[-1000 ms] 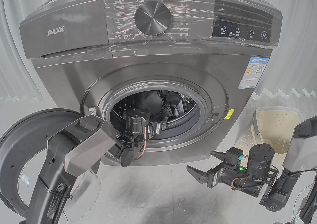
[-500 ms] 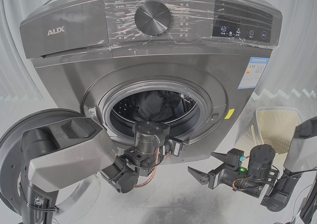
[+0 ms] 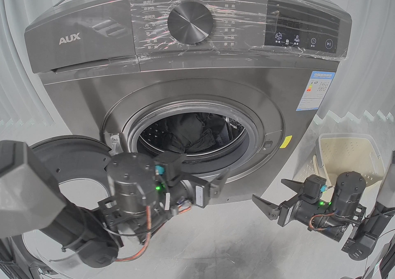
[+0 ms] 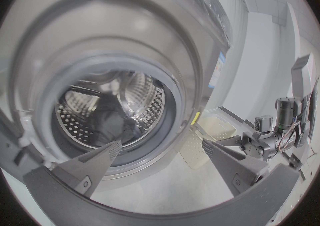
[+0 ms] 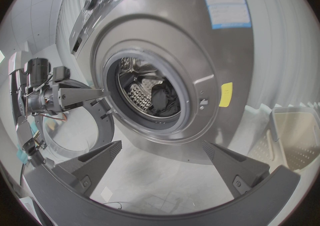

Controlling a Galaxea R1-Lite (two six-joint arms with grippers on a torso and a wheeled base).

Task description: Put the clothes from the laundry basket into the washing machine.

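Metal with a brushed grey sheen covers the washing machine (image 3: 185, 82), a broad front-loader whose control strip (image 3: 302, 30) lies under crinkled clear film (image 3: 242, 8) and whose round port (image 3: 255, 127) is uncovered. Its door (image 3: 70, 156), a thick grey ring around a clear bowl, is swung wide to the machine's left. On the floor (image 3: 230, 234) at the machine's right front corner sits the laundry basket (image 3: 345, 137), cream plastic, stiff and punched with small holes; the part of its bottom that shows is bare. The clothes (image 3: 193, 131) lie inside the machine's shiny perforated drum (image 4: 146, 100), a dark crumpled heap toward the back. They look soft, light and limp, likely to sag and trail from any hold, so a pinch on a raised fold near the middle of a bunch should carry best. By this look the load is in and little is left to move. In front of the machine, below the port and toward its left, the left gripper (image 4: 160, 144) has its ridged wedge fingers (image 4: 100, 163) spread wide with nothing between them. The right gripper (image 5: 161, 145), low before the machine's right side near the basket, is likewise spread wide and empty.
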